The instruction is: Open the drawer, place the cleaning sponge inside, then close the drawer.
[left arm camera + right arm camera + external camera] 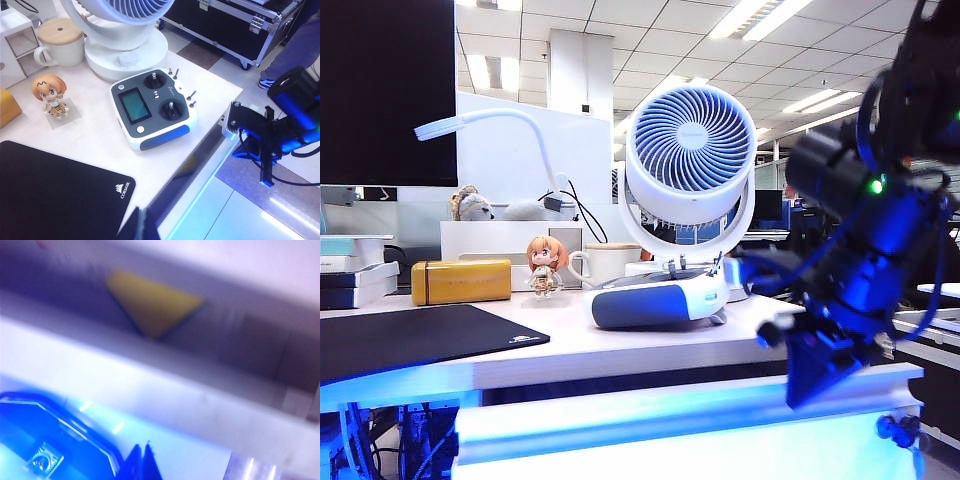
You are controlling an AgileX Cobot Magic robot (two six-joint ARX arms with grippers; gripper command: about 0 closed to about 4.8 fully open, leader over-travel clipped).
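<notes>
Drawer [680,430]: pulled open below bench [620,345]. Cleaning sponge [152,302]: inside, apparently flat, view blurred. Right gripper [142,462]: jaws together, over drawer front. Left gripper [140,227]: above bench, jaws shut.

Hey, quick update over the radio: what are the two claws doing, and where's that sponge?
Right gripper shut, empty, at drawer front. Left gripper parked above the desk, shut. Sponge inside open drawer. Nothing blocking.

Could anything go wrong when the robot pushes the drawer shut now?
Maybe. The cleaning sponge lies inside the open drawer, apparently near its back under the desk edge; if it sticks up, it might snag. The shut right gripper hangs by the drawer's front, so an off-centre push might slip. The left gripper waits above the desk.
</notes>
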